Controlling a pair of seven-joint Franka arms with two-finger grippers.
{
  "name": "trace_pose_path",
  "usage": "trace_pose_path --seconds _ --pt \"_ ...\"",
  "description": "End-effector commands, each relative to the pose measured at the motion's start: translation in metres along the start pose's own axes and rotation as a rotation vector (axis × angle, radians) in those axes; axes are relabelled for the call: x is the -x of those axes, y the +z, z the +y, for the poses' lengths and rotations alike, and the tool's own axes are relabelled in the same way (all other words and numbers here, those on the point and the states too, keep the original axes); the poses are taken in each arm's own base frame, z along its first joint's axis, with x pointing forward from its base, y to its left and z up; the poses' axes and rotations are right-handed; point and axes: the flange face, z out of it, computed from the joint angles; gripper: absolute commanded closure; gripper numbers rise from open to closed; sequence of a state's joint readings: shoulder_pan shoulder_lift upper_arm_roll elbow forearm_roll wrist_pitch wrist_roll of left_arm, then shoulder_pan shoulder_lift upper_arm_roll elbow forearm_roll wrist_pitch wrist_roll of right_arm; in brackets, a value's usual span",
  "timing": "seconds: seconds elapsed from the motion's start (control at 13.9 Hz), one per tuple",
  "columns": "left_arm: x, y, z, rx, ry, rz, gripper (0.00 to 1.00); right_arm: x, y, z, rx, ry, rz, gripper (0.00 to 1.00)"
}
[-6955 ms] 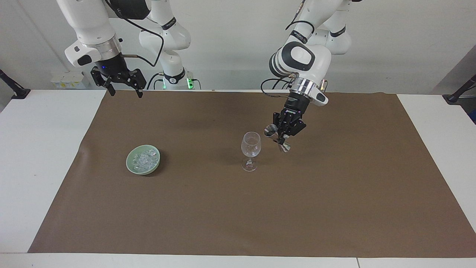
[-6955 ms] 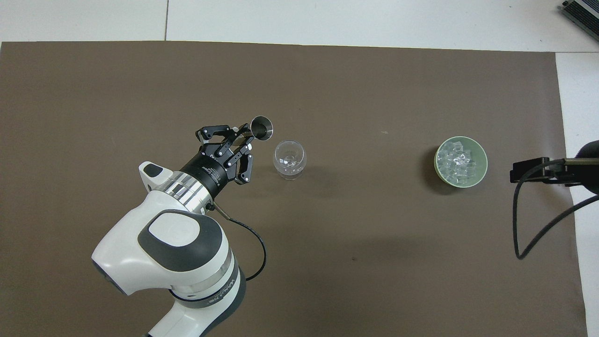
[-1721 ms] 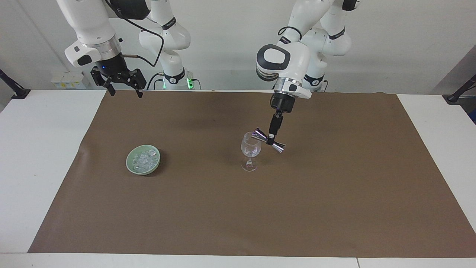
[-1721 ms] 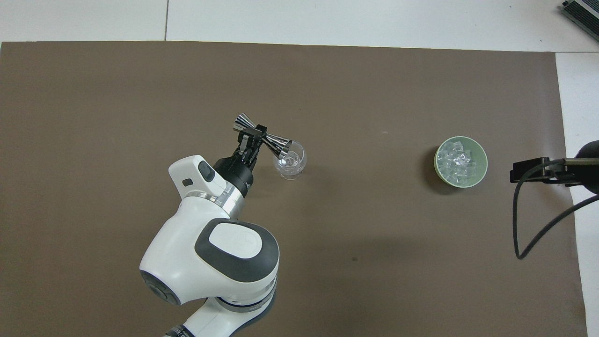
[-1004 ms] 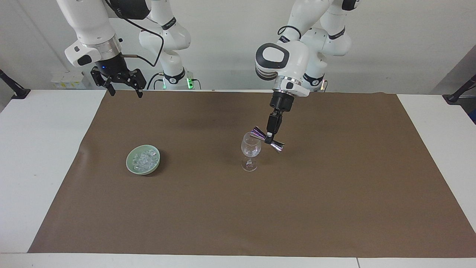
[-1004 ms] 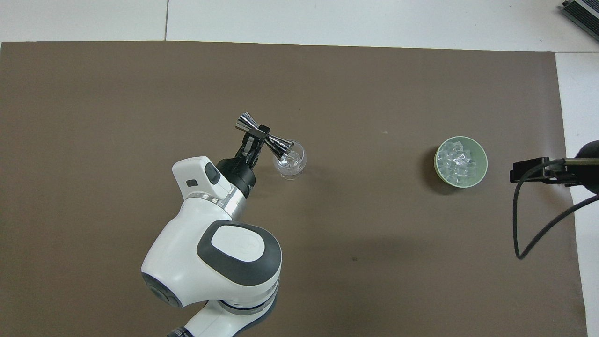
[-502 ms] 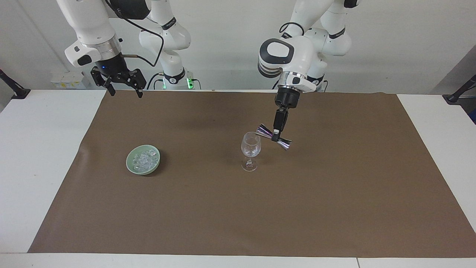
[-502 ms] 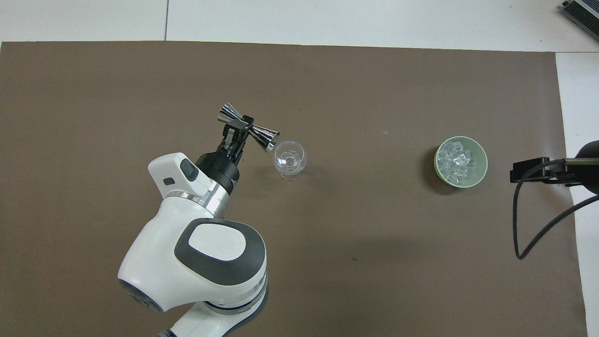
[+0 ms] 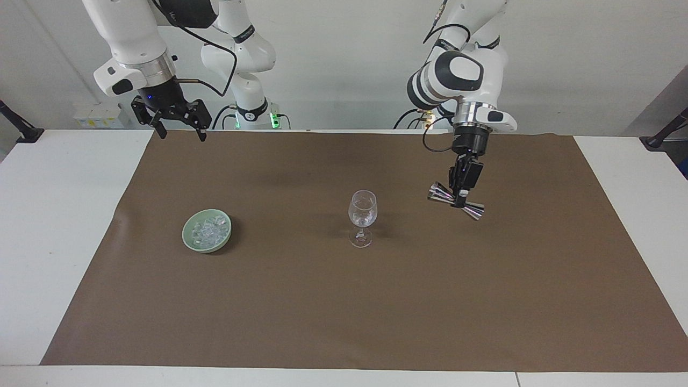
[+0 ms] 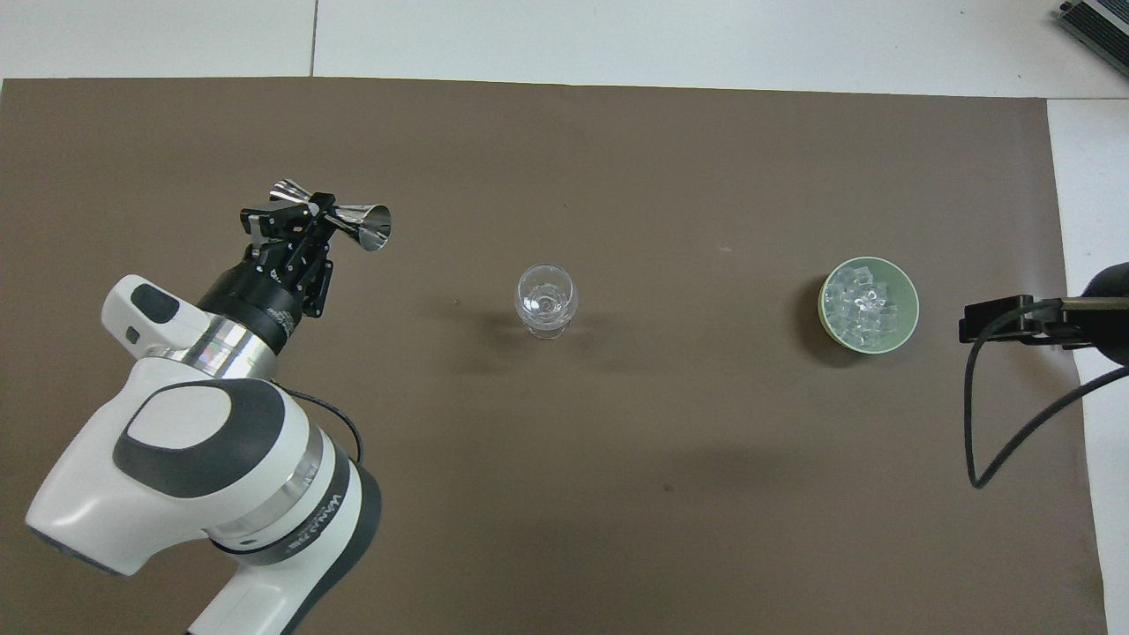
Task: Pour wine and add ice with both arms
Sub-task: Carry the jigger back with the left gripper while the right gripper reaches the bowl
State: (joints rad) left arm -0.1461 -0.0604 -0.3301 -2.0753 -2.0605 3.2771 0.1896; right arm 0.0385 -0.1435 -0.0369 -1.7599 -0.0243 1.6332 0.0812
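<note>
Ice (image 9: 208,230) lies in the green bowl (image 9: 189,236) toward the right arm's end of the table (image 9: 54,215), well apart from the left gripper. Left gripper (image 9: 461,200) is clamped on the tilted metal jigger (image 9: 474,211) over the brown mat (image 9: 344,301), beside the wine glass (image 9: 363,217). Right gripper (image 9: 179,129) waits with fingers spread over the mat's edge.

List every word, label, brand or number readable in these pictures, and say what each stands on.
No text can be read for certain.
Left arm: dark band near its base carries light lettering, too blurred to read.
Right arm: black joint band with small lettering, too small to read.
Jigger, wine glass, green bowl: no markings.
</note>
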Motion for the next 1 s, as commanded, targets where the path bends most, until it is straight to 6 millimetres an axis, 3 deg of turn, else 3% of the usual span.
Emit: trace_pose_path --seconds 0.0,0.14,0.43,0.72,0.93 --pt "-0.058 -0.036 -0.023 0.034 -0.100 -0.037 1.00 0.003 0.015 -0.005 -0.011 -0.069 0.033 0.00" --pt "-0.097 -0.050 -0.031 0.053 -0.206 -0.025 1.00 0.004 0.028 -0.005 -0.009 -0.126 0.019 0.00" --pt "-0.152 -0.066 -0.050 0.067 -0.467 0.012 1.00 -0.005 0.065 -0.007 -0.010 -0.155 0.086 0.00" --pt "-0.207 -0.071 -0.081 0.079 -0.705 -0.011 1.00 -0.038 0.129 -0.009 -0.002 -0.287 0.079 0.00" --pt "-0.235 -0.064 -0.101 0.073 -0.837 -0.027 1.00 -0.064 0.181 -0.005 0.011 -0.476 0.089 0.00"
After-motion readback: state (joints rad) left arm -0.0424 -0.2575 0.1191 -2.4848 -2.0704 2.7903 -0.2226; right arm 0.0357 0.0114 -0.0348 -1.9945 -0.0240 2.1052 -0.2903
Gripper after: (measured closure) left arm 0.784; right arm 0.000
